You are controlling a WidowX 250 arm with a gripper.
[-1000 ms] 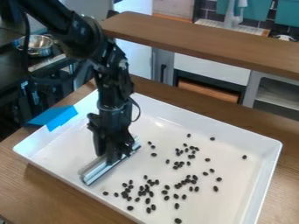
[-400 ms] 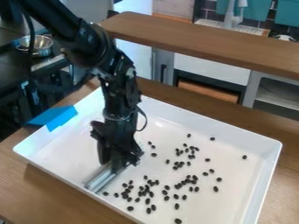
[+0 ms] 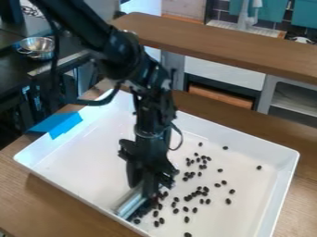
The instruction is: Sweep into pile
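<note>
Pincer [image 3: 145,186] clenched on metal bar [image 3: 130,202]. Bar lies broadside to beans [image 3: 228,201] by tray's [image 3: 68,189] near edge, presumably to gather many.

Lots of little black beans [image 3: 228,201], small, hard-looking and oval, lying loose in the big white tray [image 3: 80,157]. Not in one neat pile: bunched in a messy clump near the edge at six o'clock, then in a looser bunch at five o'clock, and more dotted about by the middle, toward three o'clock. One all by itself out at three o'clock, another alone at two o'clock. A long, straight, shiny silver bar [image 3: 131,203] down low at seven o'clock, slanting from seven o'clock up toward one o'clock, top part hidden. Beans crowded close along its four o'clock side.
</note>
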